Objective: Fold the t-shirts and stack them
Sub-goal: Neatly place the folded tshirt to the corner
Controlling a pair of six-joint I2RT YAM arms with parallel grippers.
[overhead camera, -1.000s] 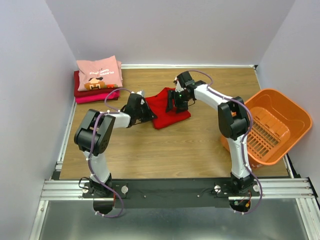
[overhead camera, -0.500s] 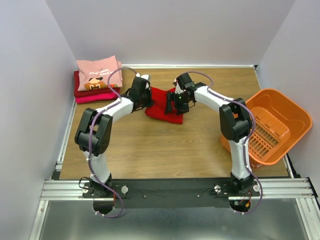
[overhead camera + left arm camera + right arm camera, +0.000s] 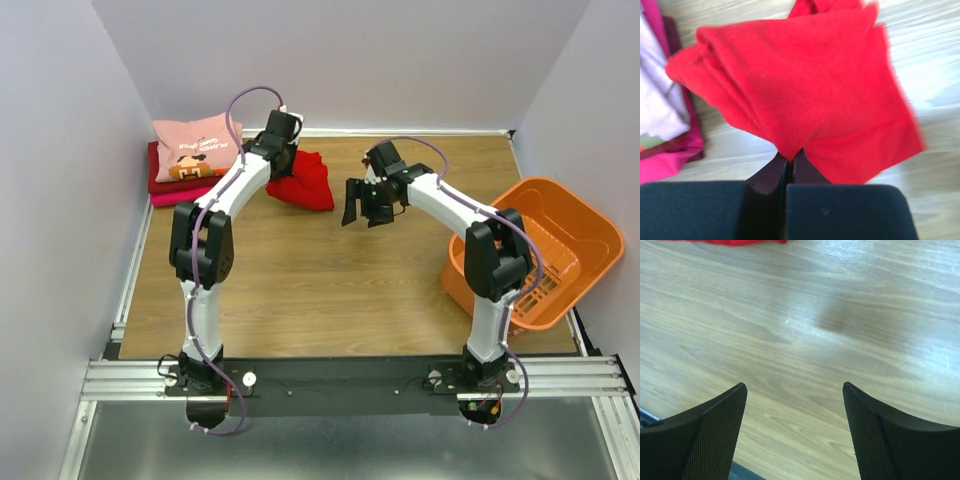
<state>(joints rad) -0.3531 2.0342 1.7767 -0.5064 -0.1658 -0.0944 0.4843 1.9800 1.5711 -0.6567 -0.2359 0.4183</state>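
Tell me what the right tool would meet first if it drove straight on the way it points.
The right tool, open, would probably meet the bare wooden table first; the red t-shirt lies farther on, at the view's edge. Depth is unclear.

Four t-shirts are showing: one bright red t-shirt (image 3: 308,183) at upper centre, and three are sitting stacked at upper left, namely a pink printed t-shirt (image 3: 198,147), a dark red t-shirt (image 3: 154,168) and a magenta t-shirt (image 3: 192,195). One orange basket (image 3: 545,205) is sitting at right. Two arms are reaching in: left arm (image 3: 228,195) and right arm (image 3: 455,208).
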